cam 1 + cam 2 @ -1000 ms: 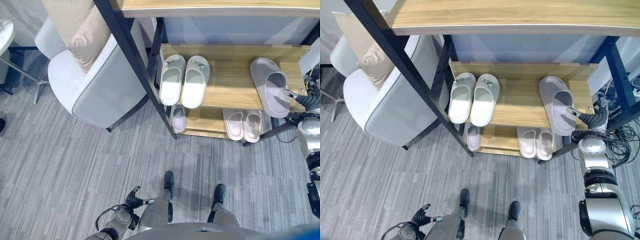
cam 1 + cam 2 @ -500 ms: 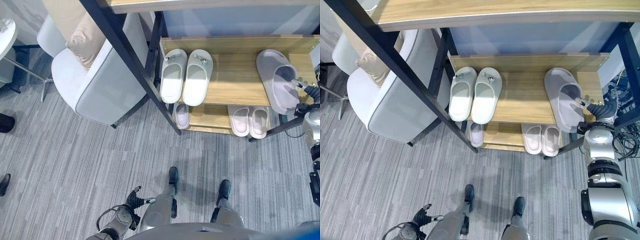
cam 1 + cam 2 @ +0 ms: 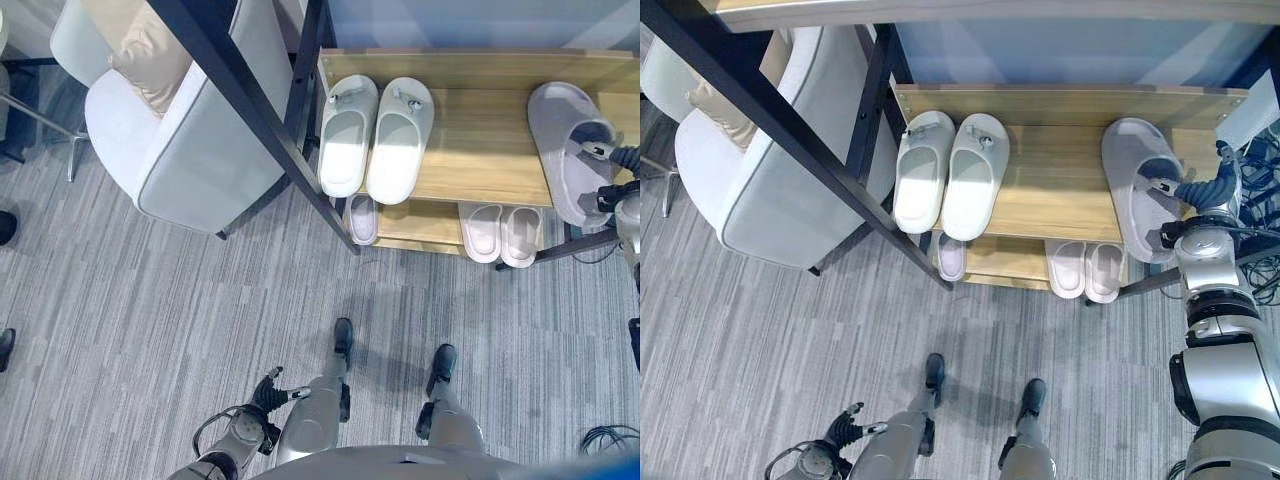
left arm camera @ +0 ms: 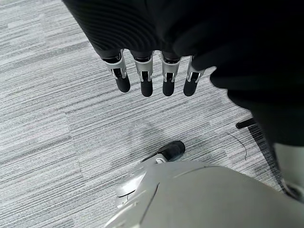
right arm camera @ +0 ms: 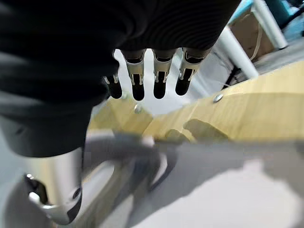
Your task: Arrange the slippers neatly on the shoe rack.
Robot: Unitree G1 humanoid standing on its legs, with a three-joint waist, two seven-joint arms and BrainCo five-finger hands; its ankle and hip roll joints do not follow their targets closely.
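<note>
Right hand [image 3: 1200, 190]: fingers straight, at the opening of the grey slipper [image 3: 1140, 185] on the shoe rack [image 3: 1060, 200].
Left hand [image 4: 152, 80]: relaxed, idle.
Advice: nudge the slipper gently square.

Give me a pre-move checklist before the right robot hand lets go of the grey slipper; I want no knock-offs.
1. Grey slipper lies on the middle shelf: ok, though its heel end reaches the shelf's front edge.
2. Right robot hand is at the slipper's heel end: ok; whether it is gripping cannot tell.
3. Slipper lined up with the white pair: not ok, it sits angled, at the shelf's far right.
4. Bare shelf between the white pair and the grey slipper: ok.
5. Left robot hand is low over the carpet, fingers straight, holding nothing: ok.
6. A second grey slipper to pair with it: cannot tell.
</note>
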